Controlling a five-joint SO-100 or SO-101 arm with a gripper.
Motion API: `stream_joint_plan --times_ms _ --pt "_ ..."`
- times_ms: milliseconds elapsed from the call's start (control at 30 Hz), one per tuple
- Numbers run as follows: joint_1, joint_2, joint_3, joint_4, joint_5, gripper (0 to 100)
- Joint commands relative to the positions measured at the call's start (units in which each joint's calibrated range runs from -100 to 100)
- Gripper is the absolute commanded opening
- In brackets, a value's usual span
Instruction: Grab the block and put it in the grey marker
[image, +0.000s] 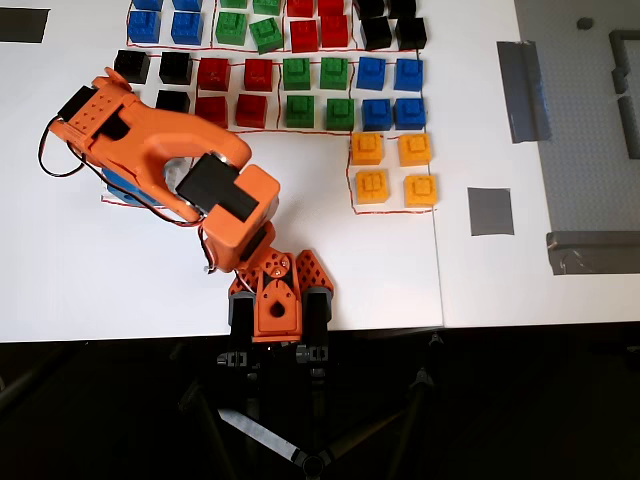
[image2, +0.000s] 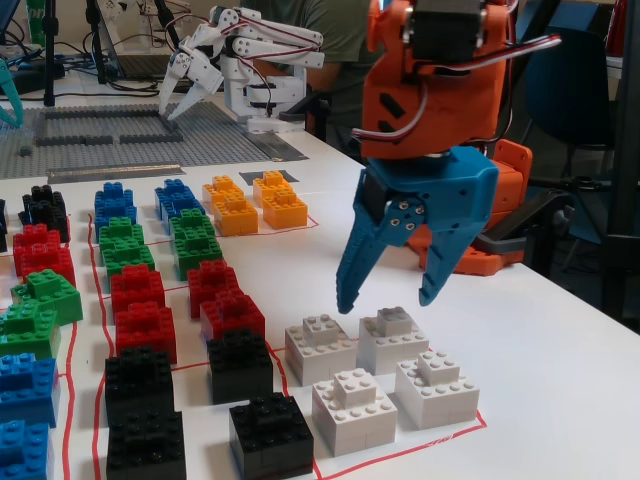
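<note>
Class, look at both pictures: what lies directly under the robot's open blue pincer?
In the fixed view, the open pincer hangs above four white bricks, nearest the block. In the overhead view the orange arm covers those bricks, so they cannot be seen there.
</note>
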Motion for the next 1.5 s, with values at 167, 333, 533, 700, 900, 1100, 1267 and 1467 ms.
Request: stream_joint_plan --times_ms 167,333,533,700,900,1100,1267,1467 --pt "-2.31 -0.53 -1.85 -1.09 -0.63 28" --pt "-3.06 1.11 -2.94 -1.75 -0.88 28" --pt "-3.22 2.41 -3.57 -3.05 -0.73 28" --pt "-3.72 3.01 -3.84 -4.2 -0.63 28" --pt "-4.06 4.13 -4.75 -5.5 -0.44 27" --pt "-4.64 5.77 -6.2 -6.24 -0.29 26" --pt "-4.97 6.64 -7.29 -6.81 0.2 21" --pt "-4.72 7.42 -8.02 -7.13 0.78 10"
